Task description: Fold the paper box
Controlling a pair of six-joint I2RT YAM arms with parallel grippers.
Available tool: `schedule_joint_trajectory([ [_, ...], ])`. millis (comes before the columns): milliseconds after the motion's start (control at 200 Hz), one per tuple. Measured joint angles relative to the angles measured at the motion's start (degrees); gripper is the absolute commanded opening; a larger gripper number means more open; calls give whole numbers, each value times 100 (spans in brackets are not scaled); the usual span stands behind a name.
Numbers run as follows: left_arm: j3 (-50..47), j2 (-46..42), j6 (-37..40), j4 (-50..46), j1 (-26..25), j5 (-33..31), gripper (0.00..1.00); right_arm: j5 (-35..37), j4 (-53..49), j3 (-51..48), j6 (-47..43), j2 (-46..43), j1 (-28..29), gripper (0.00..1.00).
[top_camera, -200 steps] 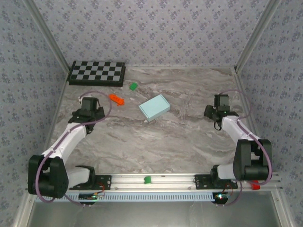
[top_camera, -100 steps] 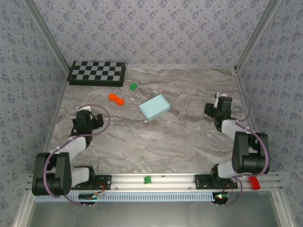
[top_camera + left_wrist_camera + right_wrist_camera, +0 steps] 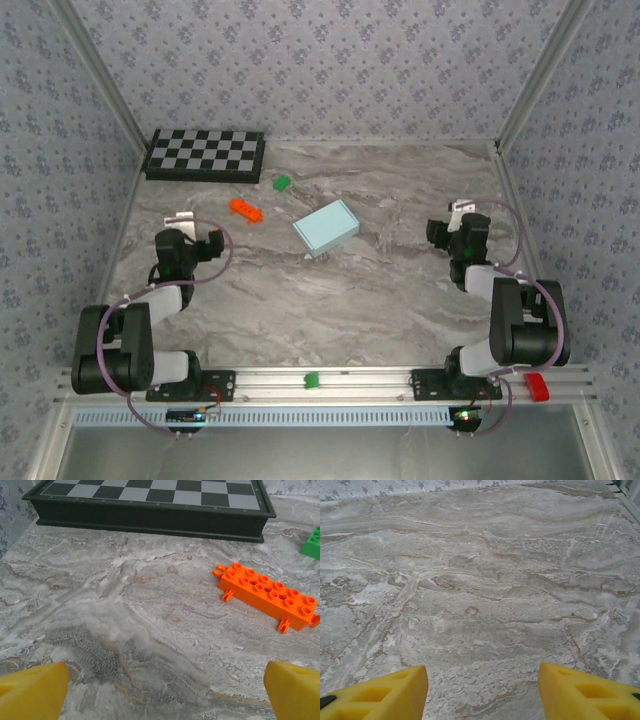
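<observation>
The paper box (image 3: 326, 227) is a closed pale aqua-blue rectangular box lying flat, mid-table, slightly turned. My left gripper (image 3: 190, 240) sits well to its left, near the left wall, and is open. In the left wrist view its yellow fingertips (image 3: 31, 691) stand wide apart over bare marble. My right gripper (image 3: 458, 228) is far to the right of the box, also open. Its yellow fingertips (image 3: 376, 696) frame empty tabletop. Neither gripper touches the box.
A black-and-white checkerboard (image 3: 205, 155) lies at the back left. An orange brick (image 3: 267, 596) and a green block (image 3: 283, 183) lie between it and the box. Another green block (image 3: 311, 380) and a red piece (image 3: 538, 387) rest on the front rail.
Both arms have shifted slightly toward the back of the table. The right jaws have spread a little wider. The box has not moved.
</observation>
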Motion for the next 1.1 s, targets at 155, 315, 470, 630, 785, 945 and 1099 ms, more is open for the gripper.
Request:
schedule_joint_trajectory([
  [155, -68, 155, -4, 376, 52, 184, 100, -129, 439, -232, -46, 63, 0, 62],
  [315, -225, 468, 35, 922, 52, 291, 100, -138, 1113, -603, -50, 225, 0, 62],
  [470, -249, 848, 44, 1300, 52, 313, 100, -129, 1657, -894, -94, 457, 26, 65],
  [630, -179, 1290, 26, 1373, 50, 195, 100, 2, 1814, -901, -146, 466, 105, 100],
  [785, 107, 1305, 17, 1239, -20, -151, 100, 186, 1720, -743, -170, 476, 120, 99],
  [945, 179, 1305, 28, 1222, -63, -240, 100, 240, 1685, -715, -173, 476, 120, 99],
  [1099, 179, 1305, 35, 1165, -63, -256, 100, 278, 1672, -715, -170, 476, 120, 99],
])
